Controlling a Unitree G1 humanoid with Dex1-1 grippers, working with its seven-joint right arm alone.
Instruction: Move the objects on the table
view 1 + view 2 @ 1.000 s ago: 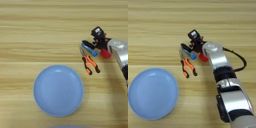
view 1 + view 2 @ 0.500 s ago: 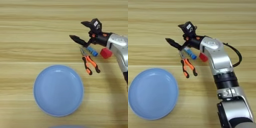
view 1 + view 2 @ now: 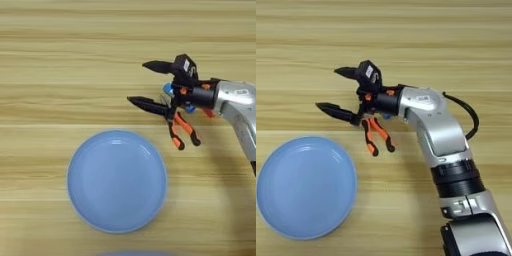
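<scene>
Pincer (image 3: 335,90) is spread wide with nothing in it, its 2 black fingers (image 3: 336,110) pointing toward the left over bare wood, just above and left of a pair of orange-handled pliers (image 3: 376,135) lying on the worktop (image 3: 60,60). A bit of the blue glue-stick tube (image 3: 168,89) peeks out behind the wrist, and a sliver of red (image 3: 209,113) shows under the silver forearm (image 3: 431,120), probably the cube but hard to say. Big light-blue plate (image 3: 116,181) sits lower left, apart from everything else. Can't spot the purple block.
</scene>
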